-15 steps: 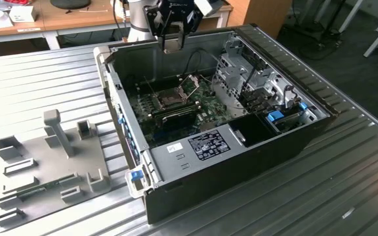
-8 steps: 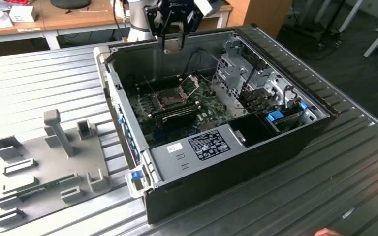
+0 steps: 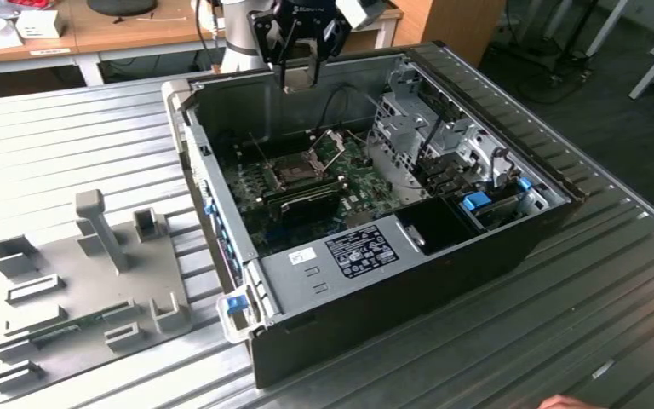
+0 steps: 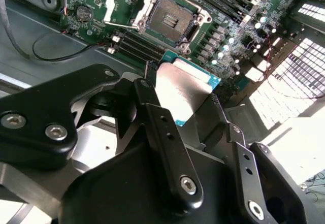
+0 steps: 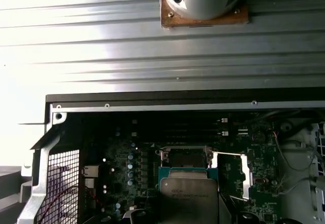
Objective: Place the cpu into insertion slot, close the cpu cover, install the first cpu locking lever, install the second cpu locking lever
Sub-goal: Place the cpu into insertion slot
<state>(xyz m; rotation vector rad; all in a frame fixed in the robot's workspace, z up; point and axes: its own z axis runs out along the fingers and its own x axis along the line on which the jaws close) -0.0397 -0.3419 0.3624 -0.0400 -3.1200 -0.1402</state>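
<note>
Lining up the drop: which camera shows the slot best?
Second wrist view: the slot lies open and unobstructed. The first wrist view has the cpu covering part; the exterior view shows it far off.

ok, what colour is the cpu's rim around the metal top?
Teal-green rim on the cpu, dull grey top; clearest in the second wrist view.

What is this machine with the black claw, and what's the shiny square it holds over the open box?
It is a robot arm with a claw at its end. One camera stands off the arm and sees the whole metal table; two more ride near its wrist. The open box is a computer case lying on the table. The claw is shut on the cpu, a small chip, above the green board. The insertion slot, where it belongs, is empty, with the cpu cover flipped open. A grey tray of holders lies at the exterior view's left.
</note>
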